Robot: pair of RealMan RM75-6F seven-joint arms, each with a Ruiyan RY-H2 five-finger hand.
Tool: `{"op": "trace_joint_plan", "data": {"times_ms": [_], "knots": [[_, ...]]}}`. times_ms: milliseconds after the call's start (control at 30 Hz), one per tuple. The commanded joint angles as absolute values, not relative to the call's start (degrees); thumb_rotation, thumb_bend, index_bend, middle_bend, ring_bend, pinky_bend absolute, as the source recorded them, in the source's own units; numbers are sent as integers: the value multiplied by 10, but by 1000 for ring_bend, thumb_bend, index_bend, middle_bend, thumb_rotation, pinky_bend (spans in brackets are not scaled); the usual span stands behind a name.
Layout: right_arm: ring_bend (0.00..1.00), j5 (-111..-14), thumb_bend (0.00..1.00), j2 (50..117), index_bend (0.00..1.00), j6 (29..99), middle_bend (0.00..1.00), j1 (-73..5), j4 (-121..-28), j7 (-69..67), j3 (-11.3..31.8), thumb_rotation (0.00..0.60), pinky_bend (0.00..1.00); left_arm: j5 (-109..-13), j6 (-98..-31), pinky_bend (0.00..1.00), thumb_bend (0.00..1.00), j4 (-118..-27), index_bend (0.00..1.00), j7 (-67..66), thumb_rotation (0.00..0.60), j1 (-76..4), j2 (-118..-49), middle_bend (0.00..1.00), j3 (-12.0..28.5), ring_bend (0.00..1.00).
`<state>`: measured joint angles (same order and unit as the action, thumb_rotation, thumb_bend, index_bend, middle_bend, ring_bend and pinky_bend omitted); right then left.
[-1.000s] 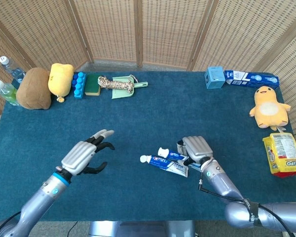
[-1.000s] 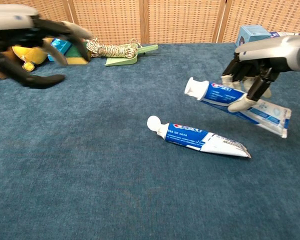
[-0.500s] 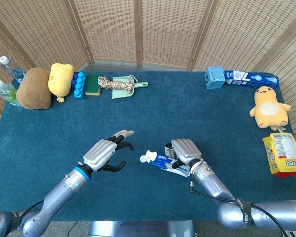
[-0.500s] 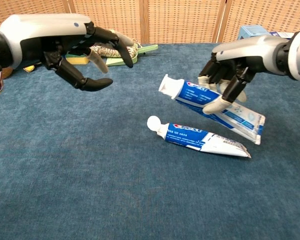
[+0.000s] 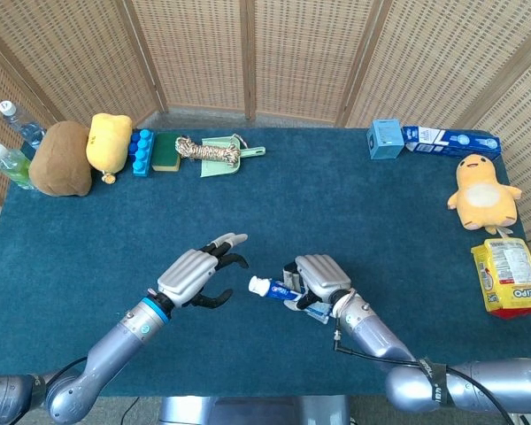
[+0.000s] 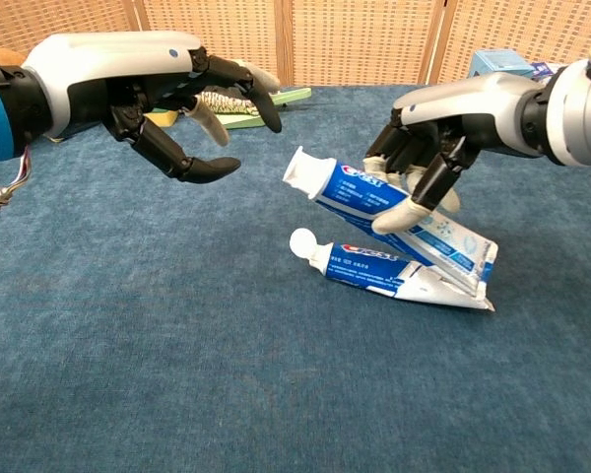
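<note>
Both hands have drawn closer: right hand [image 6: 428, 148] fingers grip toothpaste tube [image 6: 374, 197], left hand [image 6: 177, 103] spread.

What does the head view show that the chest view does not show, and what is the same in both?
Only the head view shows the yellow plush toy, the yellow packet at the right edge and the bottles at the far left. Only the chest view shows a second toothpaste tube lying on the blue carpet below the lifted one. Both show the right hand holding a toothpaste tube, the empty left hand with fingers apart facing it, and the rope bundle.
</note>
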<state>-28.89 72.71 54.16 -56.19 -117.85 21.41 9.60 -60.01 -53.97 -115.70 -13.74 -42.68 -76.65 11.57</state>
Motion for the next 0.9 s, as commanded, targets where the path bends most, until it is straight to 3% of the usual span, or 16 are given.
{"op": "trace_joint_plan", "data": {"times_ms": [33, 900], "knots": [[657, -288, 490, 729, 816, 540, 695, -564, -1178, 211, 96, 600, 673, -599, -540, 237, 382, -1158, 268, -138, 600, -430, -768, 33, 114, 11], [657, -266, 493, 744, 815, 525, 696, -592, -1166, 197, 95, 600, 673, -588, -535, 245, 382, -1147, 270, -138, 600, -454, -784, 20, 93, 0]]}}
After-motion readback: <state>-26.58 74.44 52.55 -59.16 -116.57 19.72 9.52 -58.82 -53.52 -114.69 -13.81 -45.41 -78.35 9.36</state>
